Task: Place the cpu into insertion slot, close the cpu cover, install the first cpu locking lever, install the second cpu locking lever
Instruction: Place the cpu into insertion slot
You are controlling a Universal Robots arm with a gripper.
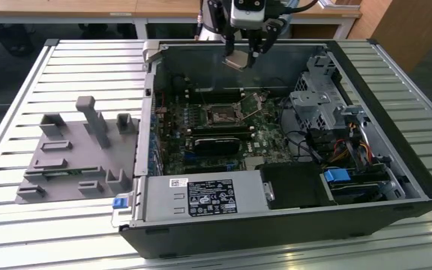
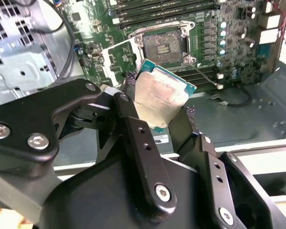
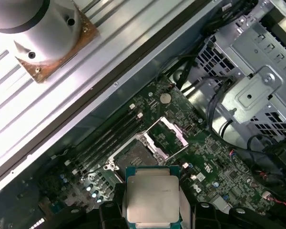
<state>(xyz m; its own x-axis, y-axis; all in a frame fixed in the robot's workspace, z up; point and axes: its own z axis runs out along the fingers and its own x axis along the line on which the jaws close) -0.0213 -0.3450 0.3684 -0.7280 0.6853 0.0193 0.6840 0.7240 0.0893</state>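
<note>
First step in hand: the gripper (image 1: 242, 55) pinches the cpu (image 1: 237, 61), tilted, well above the board (image 3: 214, 162) at twelve o'clock of the insertion slot (image 1: 220, 114) — bare, its cpu cover (image 3: 169, 135) seemingly swung open. Seating calls for levelling and squaring it.

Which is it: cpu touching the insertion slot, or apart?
Apart. In the exterior view the cpu hangs clamped in the gripper, high above the insertion slot, with the case's back wall showing between them.
</note>
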